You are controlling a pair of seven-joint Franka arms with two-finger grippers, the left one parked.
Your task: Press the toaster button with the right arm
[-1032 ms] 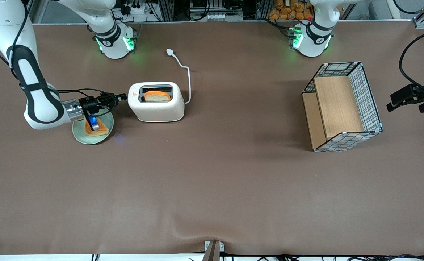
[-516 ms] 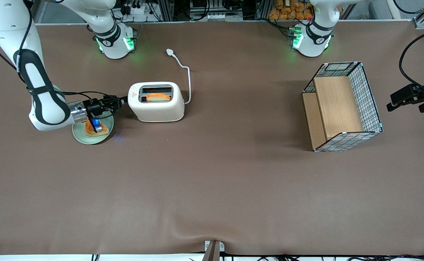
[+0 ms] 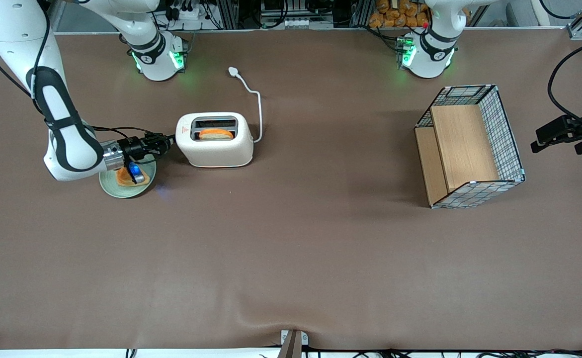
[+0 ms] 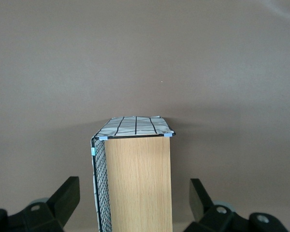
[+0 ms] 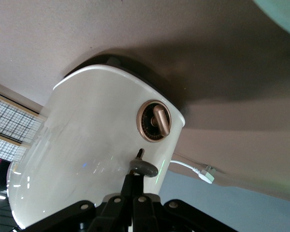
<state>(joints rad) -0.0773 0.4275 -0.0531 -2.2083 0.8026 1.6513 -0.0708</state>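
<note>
Brown worktop (image 3: 291, 248). Right arm (image 3: 62, 134) low over green plate (image 3: 109, 186); its jaws closed, tips on toaster button (image 5: 144, 167). Toaster (image 3: 216, 141) beside plate, bread slice (image 3: 216, 134) in nearer slot.

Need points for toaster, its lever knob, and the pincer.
toaster (image 3: 216, 151), front view, front side wall.
lever knob (image 5: 144, 167), right wrist view, grey cap.
pincer (image 3: 170, 139), front view, tips at the toaster's end face.

A big brown table cover (image 3: 291, 238) fills the room's middle and has a small wrinkle at its near edge. Farther from the front camera than the cover stand metal frames (image 3: 251, 12) with black cables and a pile of orange-brown things (image 3: 395, 14).
</note>
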